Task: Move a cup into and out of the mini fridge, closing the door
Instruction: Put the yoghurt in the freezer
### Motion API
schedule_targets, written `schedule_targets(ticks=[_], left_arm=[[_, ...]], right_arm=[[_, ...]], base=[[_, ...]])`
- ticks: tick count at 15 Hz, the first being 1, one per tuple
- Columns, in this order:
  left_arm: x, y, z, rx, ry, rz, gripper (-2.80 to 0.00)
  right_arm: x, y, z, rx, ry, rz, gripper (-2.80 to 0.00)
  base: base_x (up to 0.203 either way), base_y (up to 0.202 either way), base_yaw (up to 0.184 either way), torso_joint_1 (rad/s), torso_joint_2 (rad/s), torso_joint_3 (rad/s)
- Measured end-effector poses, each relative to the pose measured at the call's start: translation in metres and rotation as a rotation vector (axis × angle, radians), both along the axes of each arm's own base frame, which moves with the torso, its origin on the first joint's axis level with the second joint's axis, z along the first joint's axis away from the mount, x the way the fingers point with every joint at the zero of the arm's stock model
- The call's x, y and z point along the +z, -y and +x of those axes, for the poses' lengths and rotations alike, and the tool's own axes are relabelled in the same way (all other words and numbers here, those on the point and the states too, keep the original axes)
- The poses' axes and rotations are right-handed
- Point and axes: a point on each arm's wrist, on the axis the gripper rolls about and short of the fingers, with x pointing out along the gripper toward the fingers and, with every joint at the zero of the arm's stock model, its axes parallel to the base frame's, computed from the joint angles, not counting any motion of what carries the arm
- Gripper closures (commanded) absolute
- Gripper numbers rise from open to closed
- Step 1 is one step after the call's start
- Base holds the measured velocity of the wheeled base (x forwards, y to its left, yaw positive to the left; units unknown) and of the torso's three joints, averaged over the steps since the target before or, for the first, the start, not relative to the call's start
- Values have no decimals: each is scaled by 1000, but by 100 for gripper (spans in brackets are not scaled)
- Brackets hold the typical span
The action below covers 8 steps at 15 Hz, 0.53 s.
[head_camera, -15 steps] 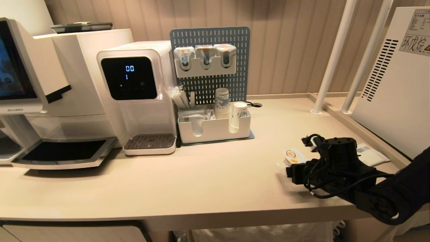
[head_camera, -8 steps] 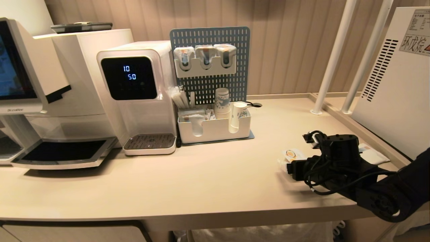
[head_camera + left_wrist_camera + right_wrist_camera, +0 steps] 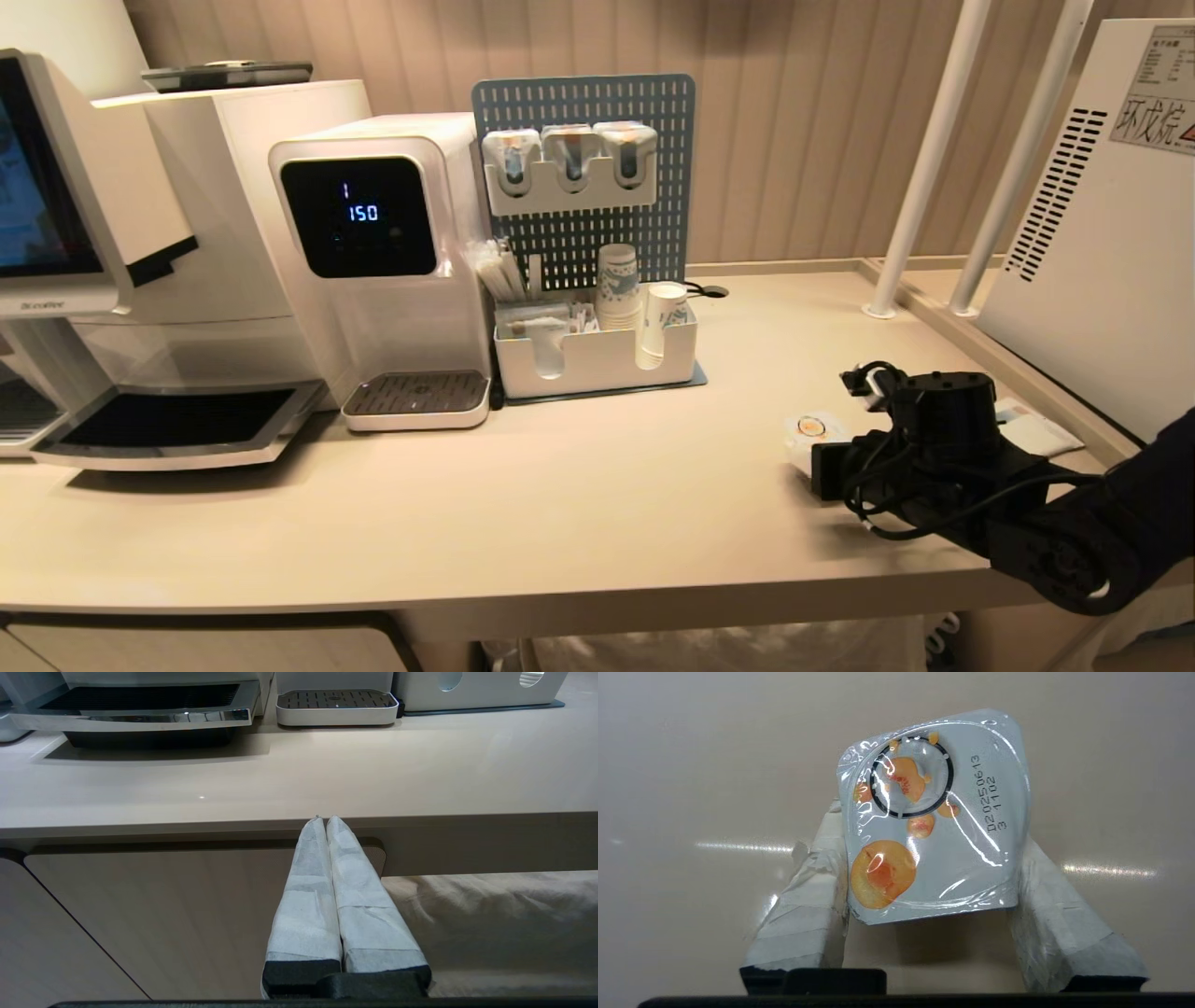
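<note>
white cup (image 3: 936, 816) between right pincer (image 3: 931, 858) fingers (image 3: 817, 868), on counter (image 3: 579, 495)

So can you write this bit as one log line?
right tool: closing around cup on table | left tool: shut, parked below table edge | mini fridge: untouched

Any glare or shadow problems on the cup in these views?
Right wrist view: white glare streaks cross the cup lid's film, date print still legible, tabletop shows two bright reflections. Head view: right gripper hides part of the cup, faint shadow beneath.
</note>
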Motion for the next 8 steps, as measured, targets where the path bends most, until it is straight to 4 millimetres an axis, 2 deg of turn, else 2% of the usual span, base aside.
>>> schedule_targets(ticks=[8], left_arm=[[0, 0, 0, 0, 0, 0, 0]], right_arm=[[3, 2, -5, -21, -10, -18, 0]], base=[[0, 0, 0, 0, 0, 0]])
